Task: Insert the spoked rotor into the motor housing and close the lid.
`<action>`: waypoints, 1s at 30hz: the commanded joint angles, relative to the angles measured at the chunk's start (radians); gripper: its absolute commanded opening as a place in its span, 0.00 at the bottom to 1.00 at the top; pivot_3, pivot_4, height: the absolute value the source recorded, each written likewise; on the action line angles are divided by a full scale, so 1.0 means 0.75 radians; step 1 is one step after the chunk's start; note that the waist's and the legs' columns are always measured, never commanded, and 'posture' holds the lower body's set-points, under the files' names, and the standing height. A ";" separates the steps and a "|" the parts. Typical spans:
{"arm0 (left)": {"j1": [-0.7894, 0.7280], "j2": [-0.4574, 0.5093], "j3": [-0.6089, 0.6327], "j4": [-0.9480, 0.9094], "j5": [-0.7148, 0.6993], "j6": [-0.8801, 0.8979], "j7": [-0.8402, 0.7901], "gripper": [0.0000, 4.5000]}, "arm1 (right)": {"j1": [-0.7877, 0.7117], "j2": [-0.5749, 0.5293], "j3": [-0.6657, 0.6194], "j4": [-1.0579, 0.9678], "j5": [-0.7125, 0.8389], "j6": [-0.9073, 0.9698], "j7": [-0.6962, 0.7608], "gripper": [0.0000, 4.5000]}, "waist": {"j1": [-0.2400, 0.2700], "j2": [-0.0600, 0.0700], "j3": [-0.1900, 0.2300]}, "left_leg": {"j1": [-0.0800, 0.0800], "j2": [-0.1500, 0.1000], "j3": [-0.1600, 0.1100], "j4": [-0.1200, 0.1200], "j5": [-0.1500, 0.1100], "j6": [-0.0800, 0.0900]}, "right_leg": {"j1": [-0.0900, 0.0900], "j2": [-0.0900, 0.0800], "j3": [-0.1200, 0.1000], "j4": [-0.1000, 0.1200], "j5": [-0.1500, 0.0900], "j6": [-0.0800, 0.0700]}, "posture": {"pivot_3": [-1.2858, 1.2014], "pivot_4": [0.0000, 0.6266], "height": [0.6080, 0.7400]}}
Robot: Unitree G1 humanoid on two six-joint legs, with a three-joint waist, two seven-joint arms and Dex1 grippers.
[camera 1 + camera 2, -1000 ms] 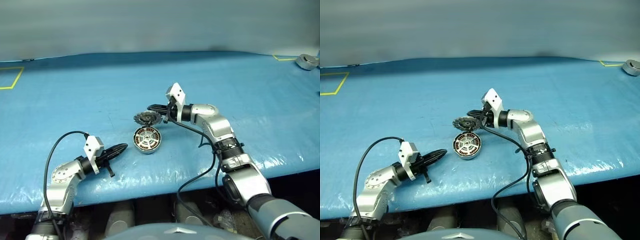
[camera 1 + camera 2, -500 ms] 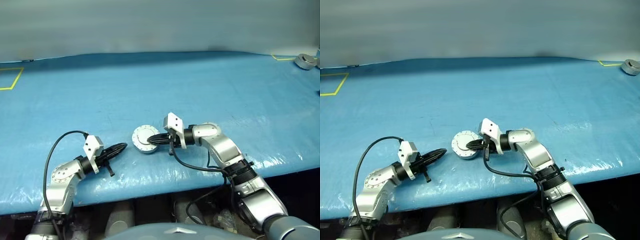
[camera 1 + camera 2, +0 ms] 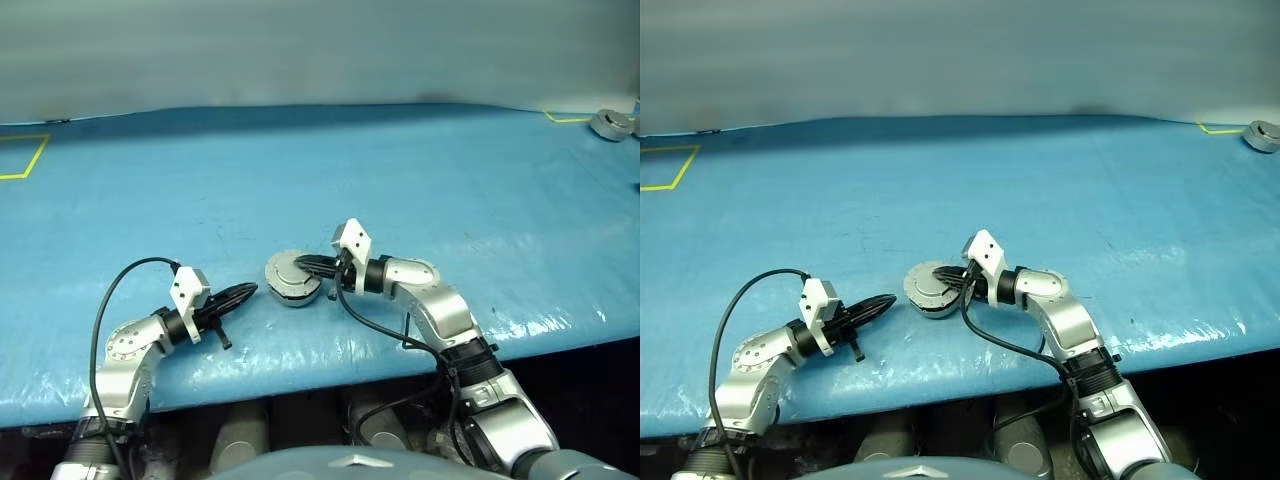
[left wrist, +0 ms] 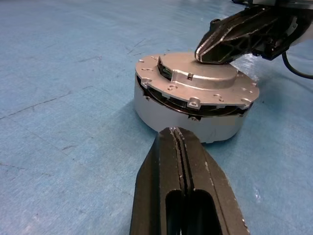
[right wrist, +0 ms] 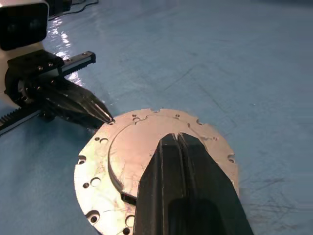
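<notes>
the motor housing (image 4: 190, 125) is seen resting on the blue table cover (image 3: 480, 190), near the cover's front edge, with the lid (image 5: 146, 161) lying closed and nearly flat on top of it, plain silver face upward; a thin dark gap is visible between lid rim and housing wall on the side facing the left gripper. the spoked rotor cannot be made out beneath the lid.

the right gripper (image 3: 300, 265) is positioned above the housing, reaching in from the housing's right side; its two black fingers (image 5: 183, 181) are pressed together with only a hairline seam between them, and their tips are laid over the raised central boss of the lid. whether the tips press on the metal or hang just above it cannot be told. nothing is pinched between them.

the left gripper (image 3: 250, 292) is placed just beside the housing on its left, low over the cover, pointing at the housing's side wall. its fingers (image 4: 183, 196) are pressed together with nothing between them, and the tips are seen close to the lid's rim, apart from the wall.

a small grey round object (image 3: 612, 123) lies well apart from the housing, at the cover's far right corner beside a yellow tape mark (image 3: 565, 117).
</notes>
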 commanded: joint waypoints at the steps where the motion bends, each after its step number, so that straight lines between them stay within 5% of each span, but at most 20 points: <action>1: -0.017 -0.031 -0.012 -0.009 -0.004 -0.024 0.002 0.00 | 0.038 0.018 0.008 -0.129 -0.043 -0.068 -0.087 0.27 | 0.001 0.000 0.000 | 0.000 0.000 0.000 0.000 0.000 0.000 | 0.000 0.000 0.000 0.000 0.000 0.000 | 0.52 0.24 1.00; 11: -0.049 -0.039 -0.032 0.010 -0.004 -0.018 -0.022 0.00 | 0.114 0.075 0.074 -0.163 -0.081 -0.093 -0.179 0.99 | 0.001 0.000 0.000 | 0.000 0.000 0.000 0.000 0.000 0.000 | 0.000 0.000 0.000 0.000 0.000 0.000 | 0.52 0.24 1.00; 28: -0.053 -0.023 -0.028 0.031 0.017 -0.033 -0.034 0.00 | 0.143 0.089 0.110 -0.016 -0.103 -0.090 -0.176 0.99 | 0.000 0.000 0.000 | 0.000 0.000 0.000 0.000 0.000 0.000 | 0.000 0.000 0.000 0.000 0.000 0.000 | 0.52 0.24 1.00; 30: -0.050 -0.025 -0.027 0.032 0.018 -0.036 -0.029 0.00 | 0.145 0.094 0.102 -0.011 -0.096 -0.084 -0.181 0.91 | 0.000 0.000 0.000 | 0.000 0.000 0.000 0.000 0.000 0.000 | 0.000 0.000 0.000 0.000 0.000 0.000 | 0.52 0.24 1.00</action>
